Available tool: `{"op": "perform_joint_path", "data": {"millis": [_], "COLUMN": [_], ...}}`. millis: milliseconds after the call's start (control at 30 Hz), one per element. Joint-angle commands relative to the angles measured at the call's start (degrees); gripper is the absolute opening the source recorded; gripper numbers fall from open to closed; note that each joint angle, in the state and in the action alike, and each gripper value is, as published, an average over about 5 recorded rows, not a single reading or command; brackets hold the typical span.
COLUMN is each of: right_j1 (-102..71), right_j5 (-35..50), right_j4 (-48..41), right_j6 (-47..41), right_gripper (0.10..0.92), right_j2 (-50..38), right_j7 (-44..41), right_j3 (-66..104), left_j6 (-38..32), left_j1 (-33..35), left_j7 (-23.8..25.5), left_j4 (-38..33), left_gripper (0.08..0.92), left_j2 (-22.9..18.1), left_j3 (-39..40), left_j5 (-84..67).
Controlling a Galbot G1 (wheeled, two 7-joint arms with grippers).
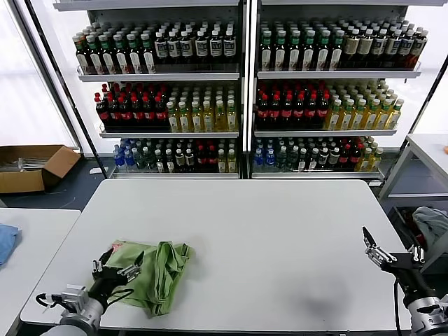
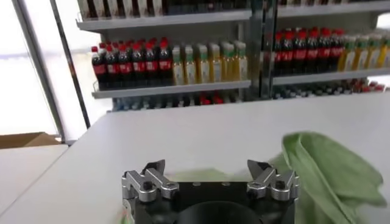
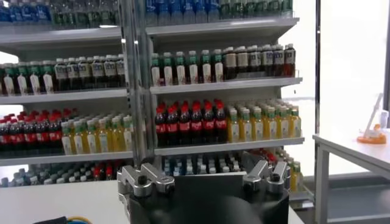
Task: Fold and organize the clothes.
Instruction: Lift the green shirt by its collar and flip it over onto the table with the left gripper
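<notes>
The light green shirt [image 1: 155, 271] lies bunched and loosely folded near the table's front left corner; a fold of the shirt [image 2: 329, 167] also shows in the left wrist view. My left gripper [image 1: 117, 264] stands open just over the shirt's left part, nothing between its fingers; in its own view the left gripper [image 2: 208, 165] has its jaws spread wide over bare table and a strip of green. My right gripper [image 1: 374, 249] hovers open at the table's front right edge, far from the shirt; the right gripper [image 3: 207, 171] faces the shelves.
The white table [image 1: 280, 231] stretches wide between the arms. Drink shelves [image 1: 241, 91] stand behind it. A second table with a blue cloth [image 1: 5, 241] is at the left, a cardboard box [image 1: 31, 166] on the floor, and a grey-white cloth [image 1: 430, 222] at the right.
</notes>
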Motion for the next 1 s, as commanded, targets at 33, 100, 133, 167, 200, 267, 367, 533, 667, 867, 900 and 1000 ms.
{"op": "perform_joint_path", "data": {"millis": [33, 100, 133, 167, 200, 267, 367, 533, 667, 867, 900, 1000], "right_j1": [-0.1, 0.0, 0.0, -0.1, -0.1, -0.1, -0.1, -0.2, -0.1, 0.0, 0.0, -0.2], "right_j5": [0.0, 0.0, 0.0, -0.1, -0.1, -0.1, -0.2, -0.3, -0.4, -0.4, -0.3, -0.3], "right_j4": [0.4, 0.6, 0.6, 0.6, 0.6, 0.6, 0.5, 0.5, 0.4, 0.4, 0.4, 0.2], "right_j6": [-0.1, -0.2, -0.2, -0.2, -0.2, -0.2, -0.2, -0.2, -0.2, -0.2, -0.2, -0.2], "right_gripper": [0.823, 0.823, 0.823, 0.823, 0.823, 0.823, 0.823, 0.823, 0.823, 0.823, 0.823, 0.823], "right_j2": [0.3, 0.4, 0.5, 0.5, 0.6, 0.6, 0.7, 0.9, 1.1, 1.1, 1.2, 1.3], "right_j7": [0.0, 0.0, 0.0, 0.0, 0.0, 0.0, 0.0, 0.0, 0.0, 0.0, 0.0, 0.0], "right_j3": [-0.1, -0.3, -0.4, -0.5, -0.5, -0.6, -0.6, -0.7, -0.7, -0.4, -0.3, -0.3], "left_j6": [-2.5, -3.0, -3.1, -3.1, -3.0, -2.9, -2.7, -2.3, -1.8, -1.8, -1.7, -1.2], "left_j1": [0.0, 0.3, 0.5, 0.6, 0.7, 0.8, 1.1, 1.2, 0.5, 0.0, 0.0, 0.1], "left_j7": [0.7, 0.9, 0.9, 0.9, 0.8, 0.6, 0.4, 0.2, 0.2, 0.2, 0.2, 0.0], "left_j4": [3.3, 2.4, 1.7, 1.0, 0.3, -1.0, -2.4, -3.8, -3.6, -3.0, -3.4, -5.4], "left_gripper": [0.823, 0.823, 0.823, 0.823, 0.823, 0.823, 0.823, 0.823, 0.823, 0.823, 0.823, 0.823], "left_j2": [-2.0, -2.3, -2.4, -2.5, -2.6, -2.7, -2.9, -2.9, -2.8, -2.5, -2.2, -0.8], "left_j3": [4.7, 5.4, 5.8, 6.1, 6.5, 7.2, 8.6, 10.9, 12.4, 12.1, 11.4, 8.7], "left_j5": [11.1, 12.6, 12.9, 13.0, 13.0, 13.0, 13.0, 12.4, 12.0, 11.1, 10.5, 7.8]}}
